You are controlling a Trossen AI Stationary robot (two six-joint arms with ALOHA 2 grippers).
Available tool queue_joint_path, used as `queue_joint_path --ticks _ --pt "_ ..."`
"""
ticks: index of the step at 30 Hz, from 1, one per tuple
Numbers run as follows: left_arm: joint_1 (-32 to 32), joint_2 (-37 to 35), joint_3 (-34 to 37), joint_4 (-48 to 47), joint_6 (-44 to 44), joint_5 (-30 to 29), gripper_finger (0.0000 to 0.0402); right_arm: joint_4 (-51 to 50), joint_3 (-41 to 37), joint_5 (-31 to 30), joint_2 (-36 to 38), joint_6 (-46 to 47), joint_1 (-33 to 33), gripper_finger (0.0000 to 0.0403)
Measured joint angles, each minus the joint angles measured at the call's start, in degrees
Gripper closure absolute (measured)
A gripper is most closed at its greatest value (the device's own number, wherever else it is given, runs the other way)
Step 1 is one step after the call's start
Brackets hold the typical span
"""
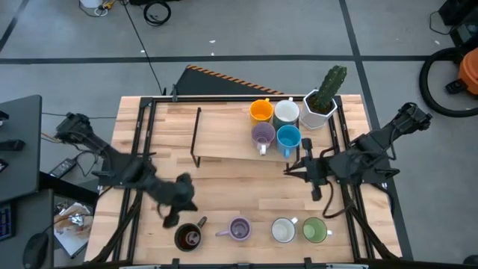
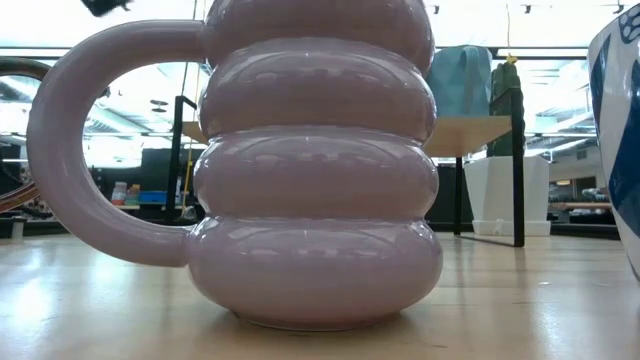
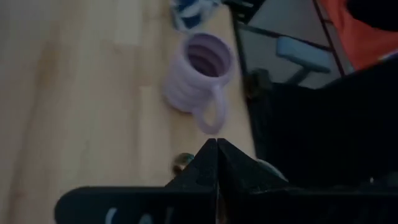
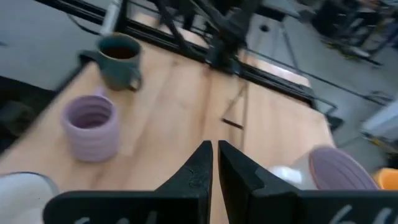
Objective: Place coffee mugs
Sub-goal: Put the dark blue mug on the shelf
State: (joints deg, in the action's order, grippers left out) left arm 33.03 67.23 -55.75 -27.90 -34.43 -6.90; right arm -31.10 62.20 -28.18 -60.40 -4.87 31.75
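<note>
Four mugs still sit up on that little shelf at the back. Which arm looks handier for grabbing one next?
Probably the right. The right gripper hangs empty just in front of the shelf, close to the blue mug. The left gripper is down by the dark brown mug at the front edge.

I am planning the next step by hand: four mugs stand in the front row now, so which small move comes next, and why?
Probably the right gripper, fingers shut, should open and reach for the blue mug on the raised wooden shelf; it is the nearest one. The left gripper sits by the dark brown mug.
</note>
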Motion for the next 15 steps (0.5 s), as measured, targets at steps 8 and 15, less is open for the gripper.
queue_joint_path --ticks 8,15 --pt "8.1 0.3 0.0 0.5 -13.6 -6.4 0.0392 11.8 -7.4 -2.1 1.8 -8.6 0.0 0.037" --pt "10.0 0.3 0.0 -4.9 -25.3 -0.5 0.0391 13.5 -7.4 1.1 1.5 -11.5 0.0 0.037"
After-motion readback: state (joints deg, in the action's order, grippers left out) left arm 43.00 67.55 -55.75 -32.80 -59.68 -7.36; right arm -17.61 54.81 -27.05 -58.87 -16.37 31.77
